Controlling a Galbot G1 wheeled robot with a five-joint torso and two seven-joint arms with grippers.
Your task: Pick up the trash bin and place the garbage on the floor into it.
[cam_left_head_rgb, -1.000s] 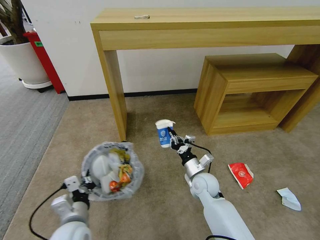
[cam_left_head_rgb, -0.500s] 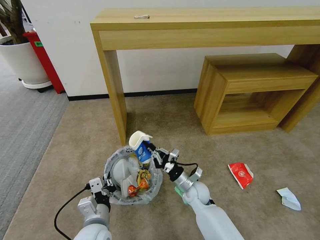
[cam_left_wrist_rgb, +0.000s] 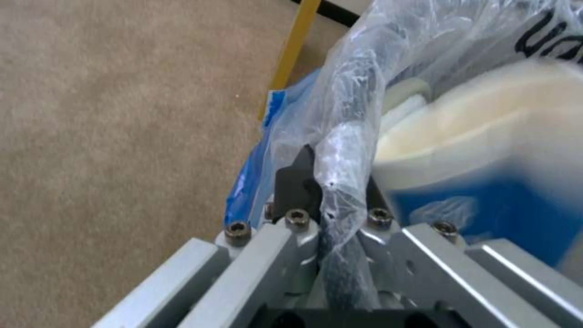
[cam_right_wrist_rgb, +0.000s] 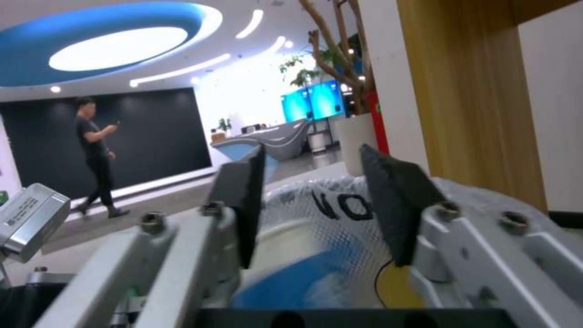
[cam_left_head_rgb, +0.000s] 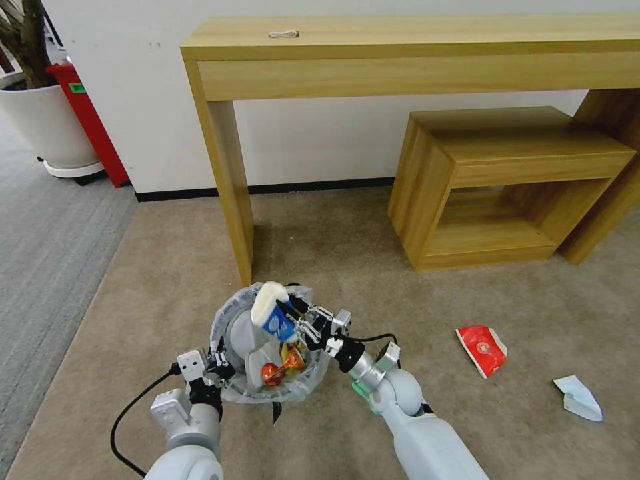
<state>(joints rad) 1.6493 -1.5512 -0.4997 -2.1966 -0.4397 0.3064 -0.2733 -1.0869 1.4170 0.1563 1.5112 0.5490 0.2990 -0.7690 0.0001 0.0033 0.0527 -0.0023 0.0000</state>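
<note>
Office lobby: reception counter (cam_right_wrist_rgb: 267,141), wall screens (cam_right_wrist_rgb: 313,104), potted tree (cam_right_wrist_rgb: 340,59).

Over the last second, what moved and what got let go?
The right claw swung the blue-white carton leftward over the trash bin and opened; the carton now tips into the bin. The left claw, shut on the bin's rim, carried it rightward to meet it. The red paper box and pale-blue scrap stayed on the carpet.

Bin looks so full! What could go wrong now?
The carton sits high on the pile near the rim, by the open right claw, so it might tumble out. The left claw pinches only the bagged rim of the bin, so it might tilt or slip.
</note>
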